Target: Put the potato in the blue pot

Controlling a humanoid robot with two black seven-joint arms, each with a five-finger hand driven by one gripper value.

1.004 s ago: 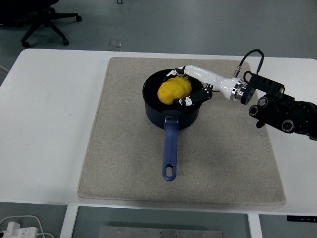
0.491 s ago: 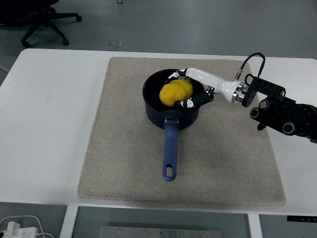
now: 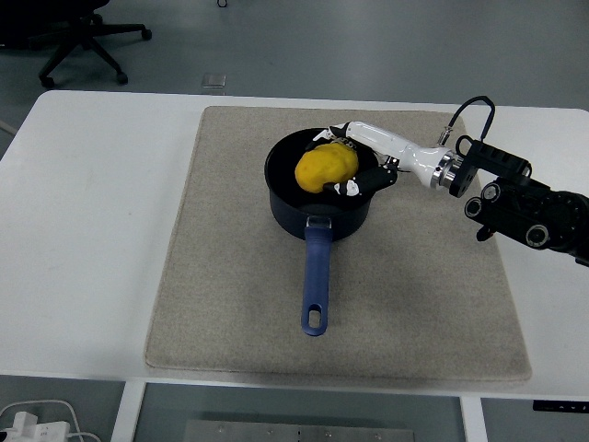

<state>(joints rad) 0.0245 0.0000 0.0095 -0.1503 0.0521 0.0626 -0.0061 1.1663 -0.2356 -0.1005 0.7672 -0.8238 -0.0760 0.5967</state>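
Observation:
The yellow potato (image 3: 324,168) is held inside the dark blue pot (image 3: 283,207), whose blue handle (image 3: 316,281) points toward the table's near edge. My right hand (image 3: 348,161) reaches in from the right over the pot's rim. Its white and black fingers (image 3: 354,186) still curl around the potato's right side, touching it. The left arm does not show.
The pot stands on a beige mat (image 3: 230,276) that covers the middle of the white table (image 3: 83,230). An office chair (image 3: 78,37) stands on the floor beyond the far left corner. Cables and a plug (image 3: 32,422) lie below the near edge.
The hand and potato have shifted only slightly over the pot; the potato sits a touch higher and further left than half a second ago. The grasp looks the same.

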